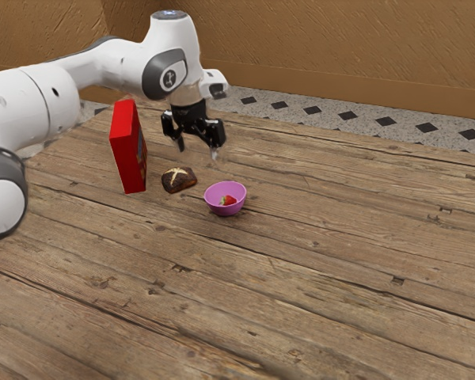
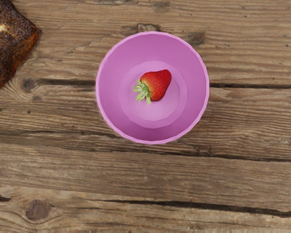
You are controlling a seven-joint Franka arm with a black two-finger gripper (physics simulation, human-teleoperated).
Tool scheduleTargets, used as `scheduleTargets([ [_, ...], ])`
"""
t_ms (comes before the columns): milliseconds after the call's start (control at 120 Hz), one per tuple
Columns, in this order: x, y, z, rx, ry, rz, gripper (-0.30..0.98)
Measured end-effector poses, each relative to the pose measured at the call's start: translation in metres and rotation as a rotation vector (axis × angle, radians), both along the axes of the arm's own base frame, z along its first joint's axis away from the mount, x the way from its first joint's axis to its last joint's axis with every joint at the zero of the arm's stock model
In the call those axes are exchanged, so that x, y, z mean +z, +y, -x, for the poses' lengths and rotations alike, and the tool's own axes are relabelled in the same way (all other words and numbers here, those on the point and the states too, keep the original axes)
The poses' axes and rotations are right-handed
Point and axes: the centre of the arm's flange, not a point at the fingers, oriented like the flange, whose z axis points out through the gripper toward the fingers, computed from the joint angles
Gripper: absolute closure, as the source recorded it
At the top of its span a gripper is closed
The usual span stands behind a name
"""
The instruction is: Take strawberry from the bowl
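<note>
One strawberry: lay inside pink bowl; looked light, soft, easily bruised; called for gentle grip across red flesh. Gripper: hung spread, empty, toward bowl's eleven o'clock in exterior view.

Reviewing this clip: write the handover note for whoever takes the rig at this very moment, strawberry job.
Claw: open, nothing between its fingers, raised above the table.
Strawberry: on its side in the bottom of the pink bowl, leafy end toward the dark loaf.
Nearby: the loaf sits beside the bowl; the red box stands upright on the loaf's far side from the bowl.
Done: nothing on the fruit itself; it is not yet gripped.
Left: lower into the bowl, close on the strawberry, lift it out. I'd watch the rim on the way down.
</note>
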Motion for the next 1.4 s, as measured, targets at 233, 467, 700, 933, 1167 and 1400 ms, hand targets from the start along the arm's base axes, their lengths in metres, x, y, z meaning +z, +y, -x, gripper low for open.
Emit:
scheduleTargets([
  [233,-0.029,-0.005,0.001,-0.009,0.065,0.011,0.02],
  [467,-0.094,-0.009,-0.030,0.006,0.049,0.063,0.01],
  [700,-0.123,0.001,-0.047,0.030,-0.001,0.067,0.07],
  [933,-0.157,0.008,-0.068,0.032,-0.052,0.058,0.29],
  [1167,-0.181,0.013,-0.078,0.031,-0.082,0.058,0.40],
  [1400,-0.194,0.019,-0.085,0.033,-0.110,0.061,0.44],
])
